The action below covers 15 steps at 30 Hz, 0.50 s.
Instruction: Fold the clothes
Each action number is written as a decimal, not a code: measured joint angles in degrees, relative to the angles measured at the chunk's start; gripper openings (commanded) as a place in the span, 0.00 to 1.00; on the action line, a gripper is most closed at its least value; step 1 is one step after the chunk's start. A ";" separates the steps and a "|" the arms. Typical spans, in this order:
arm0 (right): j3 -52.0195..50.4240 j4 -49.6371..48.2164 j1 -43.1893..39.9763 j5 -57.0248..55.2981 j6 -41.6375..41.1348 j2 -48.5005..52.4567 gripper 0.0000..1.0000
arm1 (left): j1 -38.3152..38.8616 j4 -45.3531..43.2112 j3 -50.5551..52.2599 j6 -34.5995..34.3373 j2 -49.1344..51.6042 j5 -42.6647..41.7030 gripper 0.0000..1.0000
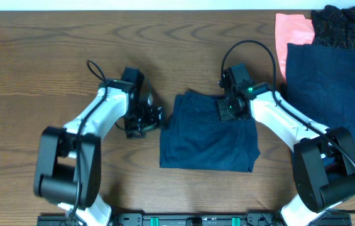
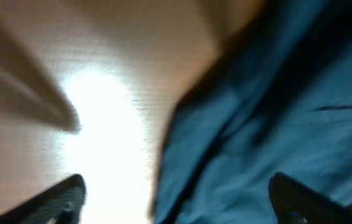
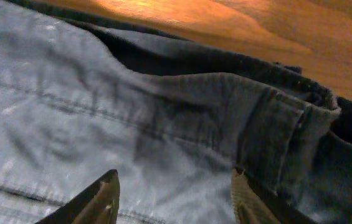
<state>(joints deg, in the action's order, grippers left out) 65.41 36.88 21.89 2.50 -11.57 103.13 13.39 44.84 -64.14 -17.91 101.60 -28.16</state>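
Note:
A folded dark navy garment (image 1: 205, 135) lies at the table's middle. My left gripper (image 1: 147, 120) is open and empty at its left edge; in the left wrist view the jaws (image 2: 176, 202) straddle the cloth's edge (image 2: 275, 124), blurred. My right gripper (image 1: 227, 108) is open just above the garment's upper right part; in the right wrist view its fingers (image 3: 174, 193) hover over the stitched navy cloth (image 3: 101, 112) near the waistband. A larger navy garment (image 1: 328, 94), a salmon-pink one (image 1: 290, 34) and a black patterned one (image 1: 347, 25) lie at the far right.
The wooden table (image 1: 51, 56) extends bare to the left and back. The pile of other clothes fills the right back corner. The arm bases stand at the front edge.

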 measured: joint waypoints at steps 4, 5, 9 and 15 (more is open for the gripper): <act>3.80 5.75 0.00 -0.15 0.63 -0.02 0.64 | 0.02 -7.06 -0.02 -0.02 -2.01 -0.57 0.98; 4.66 7.04 0.00 -0.17 0.70 -0.02 0.64 | 0.17 -8.02 -0.02 -0.02 -1.79 -0.61 0.98; 8.70 11.69 0.00 -0.24 0.72 -0.15 0.65 | 1.03 -10.51 -0.02 -0.02 0.33 -0.68 0.98; 11.96 14.93 0.00 -0.68 0.72 -3.02 0.66 | 4.92 -14.16 0.00 -0.02 5.84 -2.86 0.98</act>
<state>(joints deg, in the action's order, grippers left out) 77.36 51.81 21.89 1.83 -10.85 100.12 18.31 30.68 -64.14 -17.93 107.44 -31.03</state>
